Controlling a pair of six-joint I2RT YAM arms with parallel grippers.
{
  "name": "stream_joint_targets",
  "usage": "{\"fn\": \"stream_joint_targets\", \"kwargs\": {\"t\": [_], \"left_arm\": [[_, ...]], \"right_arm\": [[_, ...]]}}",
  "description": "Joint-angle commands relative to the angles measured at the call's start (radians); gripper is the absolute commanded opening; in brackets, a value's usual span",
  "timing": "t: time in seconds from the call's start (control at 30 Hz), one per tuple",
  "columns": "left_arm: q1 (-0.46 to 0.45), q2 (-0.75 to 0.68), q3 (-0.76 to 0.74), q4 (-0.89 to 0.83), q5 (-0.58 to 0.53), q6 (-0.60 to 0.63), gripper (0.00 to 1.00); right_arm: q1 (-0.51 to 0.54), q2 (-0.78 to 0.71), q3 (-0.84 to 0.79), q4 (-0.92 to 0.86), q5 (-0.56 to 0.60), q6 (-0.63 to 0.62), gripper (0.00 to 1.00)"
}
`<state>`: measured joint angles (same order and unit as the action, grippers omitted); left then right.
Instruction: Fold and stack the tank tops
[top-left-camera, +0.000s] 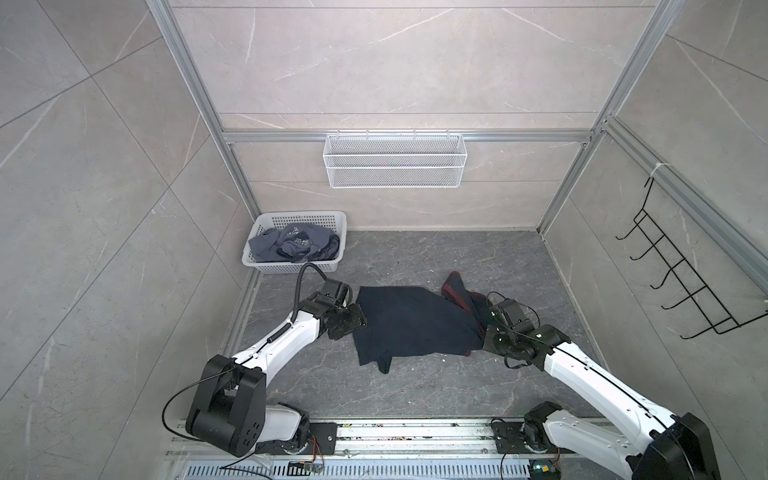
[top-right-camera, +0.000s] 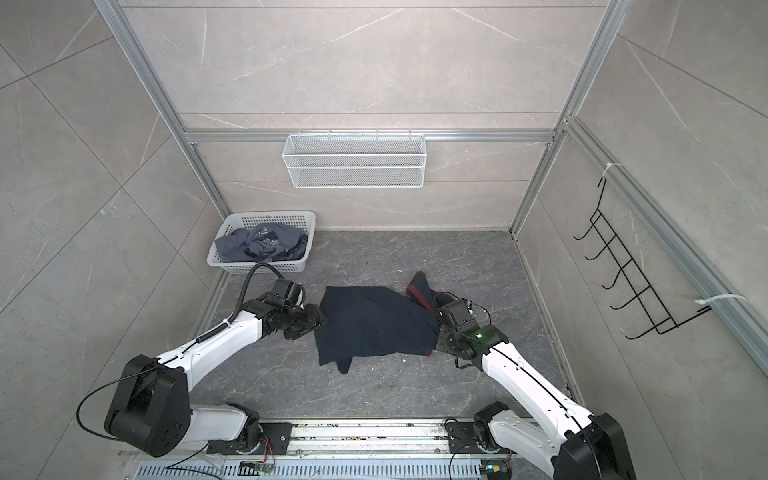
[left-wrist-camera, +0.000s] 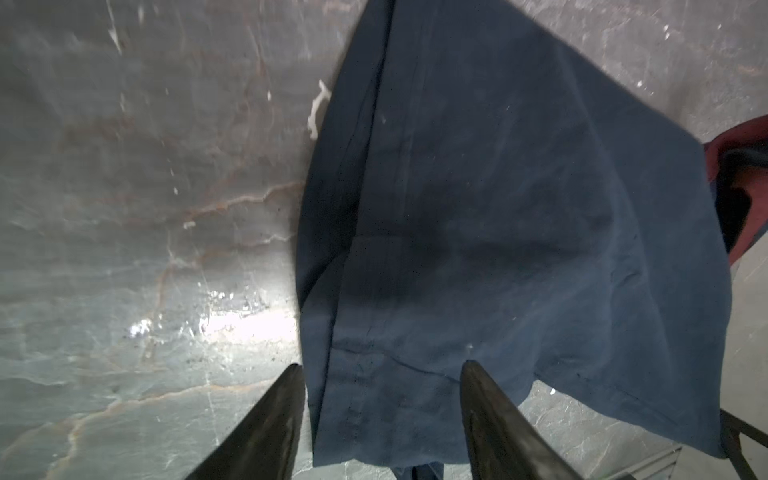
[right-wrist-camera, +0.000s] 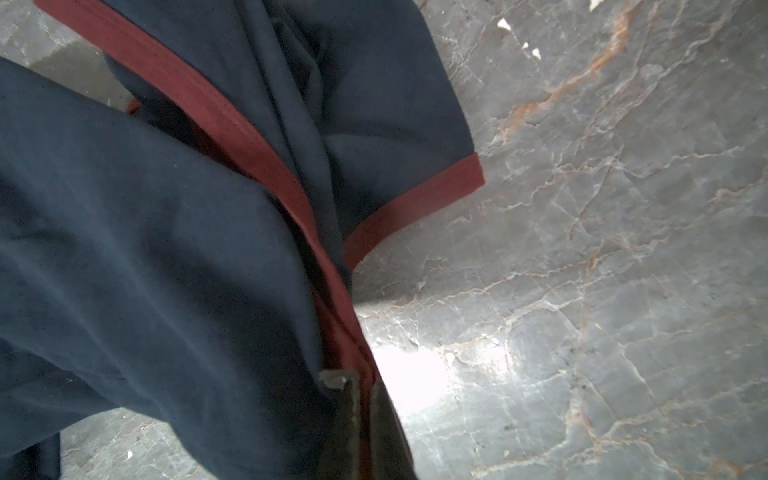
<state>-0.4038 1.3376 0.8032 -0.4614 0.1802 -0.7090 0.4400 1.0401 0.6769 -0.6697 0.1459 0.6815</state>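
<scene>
1. The navy tank top (top-left-camera: 411, 324) (top-right-camera: 374, 322) lies on the dark marbled table (top-left-camera: 415, 386), about in the middle between the two arms. It is spread mostly flat, with some folds and one small corner hanging out at its near edge.
2. Its red trim (right-wrist-camera: 232, 124) shows at the right side of the cloth, where the fabric is bunched and partly raised from the table.
3. The left gripper (left-wrist-camera: 383, 365) (top-left-camera: 358, 321) is at the left edge of this top. Its two fingers (left-wrist-camera: 266, 424) stand clearly apart, and the hem of the cloth lies between them. The cloth does not look pinched.
4. The right gripper (right-wrist-camera: 353, 382) is at the right edge of the same top. Its jaws are pressed together on the red-trimmed edge, so it holds the navy tank top there.
5. The blue-grey tank top (top-left-camera: 291, 245) (top-right-camera: 262, 243) is crumpled inside the white basket (top-left-camera: 303, 216), which stands at the far left corner of the table, well apart from the navy one. Some white print shows on it, but it is too small to read.
6. A wire basket (top-left-camera: 395, 166) hangs on the back wall, and a black hook rack (top-left-camera: 681, 282) hangs on the right wall.
</scene>
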Motion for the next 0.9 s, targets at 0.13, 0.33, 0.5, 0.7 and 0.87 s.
{"fn": "stream_joint_targets", "kwargs": {"t": [0.13,0.33,0.5,0.7,0.87], "left_arm": [[-0.018,-0.122,-0.171,0.115,0.058,-0.004,0.54],[-0.016,-0.058,-0.209,0.274,0.096,0.035,0.46],[-0.016,0.02,-0.182,0.308,0.102,0.063,0.4],[-0.016,0.064,-0.177,0.31,0.086,0.076,0.41],[-0.017,0.076,-0.178,0.333,0.093,0.076,0.41]], "right_arm": [[0.003,0.047,0.047,0.028,-0.012,-0.022,0.0],[0.002,0.051,0.045,0.027,-0.023,-0.028,0.0],[0.002,0.043,0.033,0.024,-0.024,-0.023,0.0],[0.003,0.043,0.033,0.018,-0.021,-0.024,0.0],[0.002,0.046,0.038,0.019,-0.02,-0.025,0.0]]}}
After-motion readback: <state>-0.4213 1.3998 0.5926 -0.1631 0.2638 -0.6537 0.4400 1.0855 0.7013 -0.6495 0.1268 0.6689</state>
